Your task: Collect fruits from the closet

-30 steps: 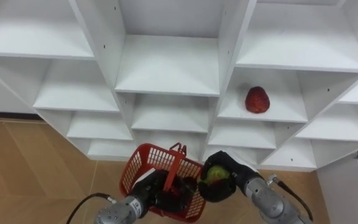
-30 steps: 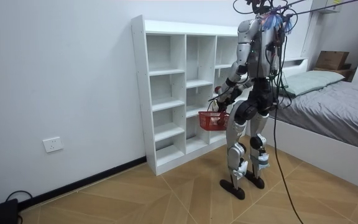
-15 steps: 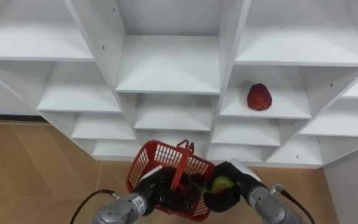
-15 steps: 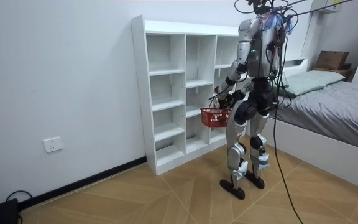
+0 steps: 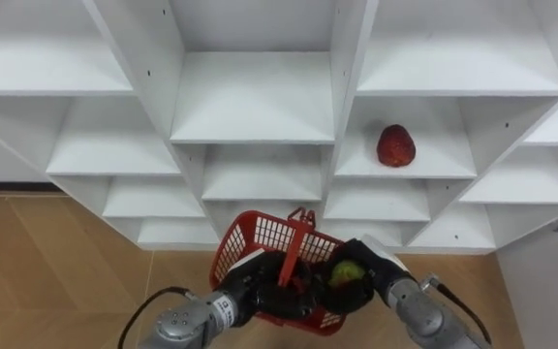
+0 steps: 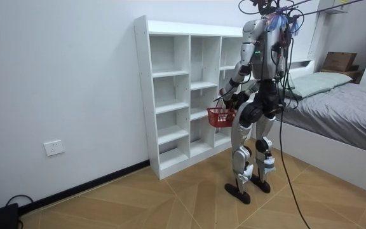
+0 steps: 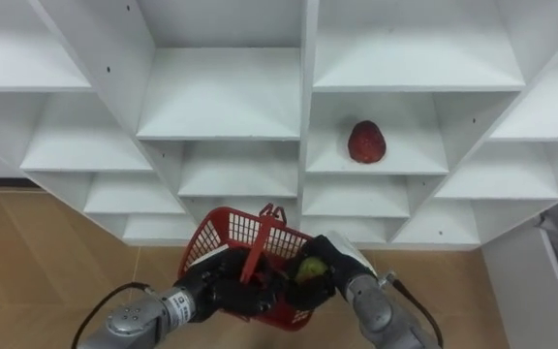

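Note:
A red plastic basket [image 5: 260, 234] hangs in front of the white closet [image 5: 260, 97], low in the eye views. My left hand [image 5: 258, 288] is shut on its upright handle [image 5: 295, 242]. From the right, my right hand [image 5: 364, 278] reaches over the basket's right rim, fingers curled round a green fruit [image 5: 342, 274] that sits inside the rim. A red fruit [image 5: 396, 145] lies alone in a compartment of the closet's right column, above and beyond my right hand. In the room view I stand upright facing the closet [image 6: 176, 95] with the basket [image 6: 219, 116] at waist height.
The closet's other compartments hold nothing. Wooden floor [image 5: 56, 262] shows below the shelves. A bed [image 6: 348, 108] stands behind me at the room view's right, and a cardboard box [image 6: 338, 61] sits on a ledge above it.
The basket has risen and shifted right toward my right hand. My right hand has lowered the green fruit a little at the basket's rim.

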Controlling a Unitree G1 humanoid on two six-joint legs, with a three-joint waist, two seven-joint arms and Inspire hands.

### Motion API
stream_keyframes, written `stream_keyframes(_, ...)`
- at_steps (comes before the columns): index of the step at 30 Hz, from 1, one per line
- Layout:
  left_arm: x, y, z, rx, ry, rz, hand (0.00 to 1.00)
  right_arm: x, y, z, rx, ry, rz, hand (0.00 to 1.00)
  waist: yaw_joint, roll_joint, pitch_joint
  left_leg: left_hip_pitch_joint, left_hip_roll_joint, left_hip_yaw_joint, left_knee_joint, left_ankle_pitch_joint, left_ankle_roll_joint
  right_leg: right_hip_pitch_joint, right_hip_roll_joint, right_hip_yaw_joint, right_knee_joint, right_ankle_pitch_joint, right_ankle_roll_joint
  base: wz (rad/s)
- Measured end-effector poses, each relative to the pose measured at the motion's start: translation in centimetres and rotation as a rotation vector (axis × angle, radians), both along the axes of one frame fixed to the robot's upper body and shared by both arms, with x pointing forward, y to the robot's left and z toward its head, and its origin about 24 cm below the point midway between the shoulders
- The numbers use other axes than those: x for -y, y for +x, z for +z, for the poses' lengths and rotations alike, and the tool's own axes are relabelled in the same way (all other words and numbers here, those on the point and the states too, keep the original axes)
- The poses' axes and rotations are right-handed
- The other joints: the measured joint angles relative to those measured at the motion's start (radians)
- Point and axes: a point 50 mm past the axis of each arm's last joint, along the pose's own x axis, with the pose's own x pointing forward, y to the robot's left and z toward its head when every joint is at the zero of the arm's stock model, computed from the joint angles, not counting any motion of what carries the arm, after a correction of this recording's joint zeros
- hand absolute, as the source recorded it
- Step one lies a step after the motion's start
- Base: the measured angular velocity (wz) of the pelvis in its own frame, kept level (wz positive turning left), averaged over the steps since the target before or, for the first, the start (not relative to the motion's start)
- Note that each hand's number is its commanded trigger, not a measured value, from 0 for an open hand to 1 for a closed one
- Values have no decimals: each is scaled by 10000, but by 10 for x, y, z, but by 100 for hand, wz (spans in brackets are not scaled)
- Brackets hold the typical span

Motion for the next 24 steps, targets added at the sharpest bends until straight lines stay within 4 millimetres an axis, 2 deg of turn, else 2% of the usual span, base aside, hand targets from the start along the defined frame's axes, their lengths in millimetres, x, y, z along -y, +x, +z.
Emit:
stream_keyframes(5, 2, 0, 0, 35, 41, -219, 100, 0, 0, 0, -45, -10, 8, 100, -1, -2, 12, -3, 5, -2, -2, -7, -11, -1, 15, 33, -10, -2, -2, 0)
stream_keyframes(10, 3, 1, 1, 61, 90, -507, 100, -3, 2, 0, -29, 44, 69, 100, -12, -29, 75, -1, 10, -2, -2, -8, -12, -1, 23, 39, -2, -3, -3, 0)
stream_keyframes(11, 3, 1, 2, 71, 87, -512, 100, -3, 3, 1, -16, 90, 33, 58, -23, -29, 92, -3, 9, -2, -3, -8, -12, -2, 23, 40, -2, -3, -3, 0)
stream_keyframes(12, 3, 1, 2, 76, 88, -510, 100, -5, 5, 2, 20, 133, 10, 6, -38, -35, 119, -2, 9, -11, -4, -8, -12, -2, 23, 50, -1, -3, -3, 0)
stream_keyframes(13, 4, 1, 2, 75, 82, -517, 100, -5, 7, 2, 36, 103, -17, 0, -50, -39, 128, -5, 8, -22, -5, -8, -12, -2, 24, 53, -1, -3, -3, 0)
stream_keyframes(19, 4, 1, 2, 52, 1, -650, 100, -5, 14, 7, 345, 202, -370, 0, -14, -54, 137, -14, 7, -16, -7, -8, -12, -2, 25, 52, -12, -4, -1, 0)
stream_keyframes(24, 5, 1, 2, 54, -15, -655, 100, -3, 13, 5, 206, 295, -533, 0, -7, -54, 137, -14, 7, -33, -7, -8, -12, -2, 26, 58, -15, -5, -1, 0)
